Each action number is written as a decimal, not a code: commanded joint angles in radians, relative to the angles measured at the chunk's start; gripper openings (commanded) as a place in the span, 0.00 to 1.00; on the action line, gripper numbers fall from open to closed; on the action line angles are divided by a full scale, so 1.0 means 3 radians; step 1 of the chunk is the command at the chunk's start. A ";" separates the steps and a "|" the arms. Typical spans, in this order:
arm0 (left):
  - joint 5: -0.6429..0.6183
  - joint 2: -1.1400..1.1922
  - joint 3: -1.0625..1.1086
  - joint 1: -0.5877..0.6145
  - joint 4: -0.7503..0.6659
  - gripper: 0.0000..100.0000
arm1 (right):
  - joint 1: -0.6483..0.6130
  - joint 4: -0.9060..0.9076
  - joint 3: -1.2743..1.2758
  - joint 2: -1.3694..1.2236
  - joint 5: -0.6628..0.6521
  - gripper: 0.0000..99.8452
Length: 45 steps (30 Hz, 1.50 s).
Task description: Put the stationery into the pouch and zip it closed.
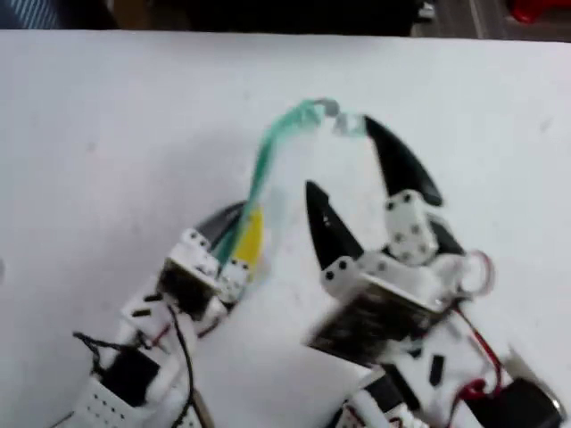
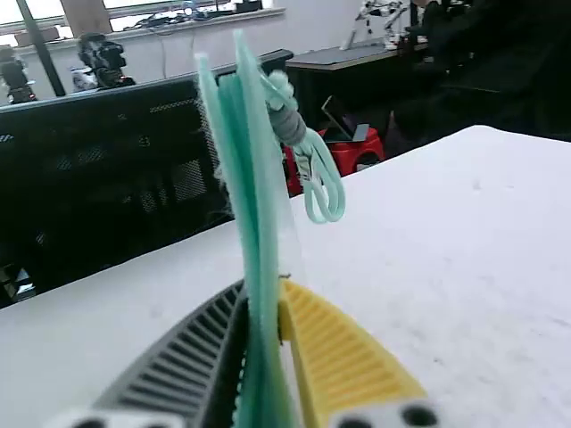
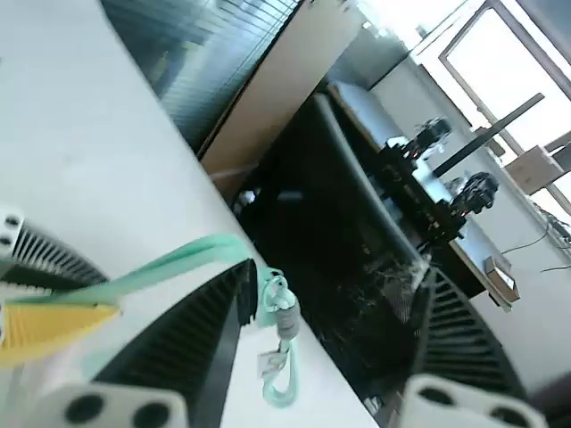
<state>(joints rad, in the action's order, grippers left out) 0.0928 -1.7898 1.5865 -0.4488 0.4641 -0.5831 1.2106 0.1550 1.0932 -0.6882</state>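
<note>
The pouch [image 1: 268, 165] is clear with a teal zipper edge and is held up off the white table [image 1: 107, 134]. My left gripper [image 1: 234, 230], with one grey and one yellow finger, is shut on its lower end; in the left wrist view the teal edge [image 2: 245, 178] rises from between the fingers [image 2: 339, 357]. The zipper pull [image 1: 332, 111] with its teal loop [image 2: 323, 192] hangs at the top end. My right gripper [image 1: 339, 153] is open, its black fingers on either side of that end. The pull [image 3: 284, 316] hangs just beside one black finger [image 3: 192, 343].
The table's far edge [image 1: 268, 32] runs along the back, with a dark room beyond it. A red object [image 1: 535, 9] lies past that edge at the far right. Both arm bodies and their cables crowd the near side of the table.
</note>
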 commanded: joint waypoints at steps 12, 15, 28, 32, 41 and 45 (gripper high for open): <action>-0.0041 0.0013 0.0056 0.0187 0.0010 0.02 | 0.0325 -0.0248 0.0159 -0.0760 0.0542 0.16; -0.0041 0.0013 0.0056 0.0187 0.0015 0.02 | 0.0325 -0.0192 0.0164 -0.1102 0.0542 0.20; -0.0041 0.0008 0.0056 0.0187 0.0051 0.02 | 0.0509 -0.0580 0.0194 -0.2192 0.0547 0.21; -0.0041 0.0008 0.0056 0.0187 0.0046 0.02 | 0.0519 -0.0647 0.0184 -0.2258 0.0552 0.21; -0.0041 0.0008 0.0056 0.0187 0.0046 0.02 | 0.0499 -0.1061 0.0373 -0.2294 0.0573 0.21; -0.0041 0.0008 0.0056 0.0187 0.0046 0.02 | 0.0499 -0.1291 0.0511 -0.2294 0.0573 0.20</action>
<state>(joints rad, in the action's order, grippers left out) 0.0867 -1.7914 1.5911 -0.3951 0.4641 -0.4373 0.8746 0.3069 0.4012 -0.5255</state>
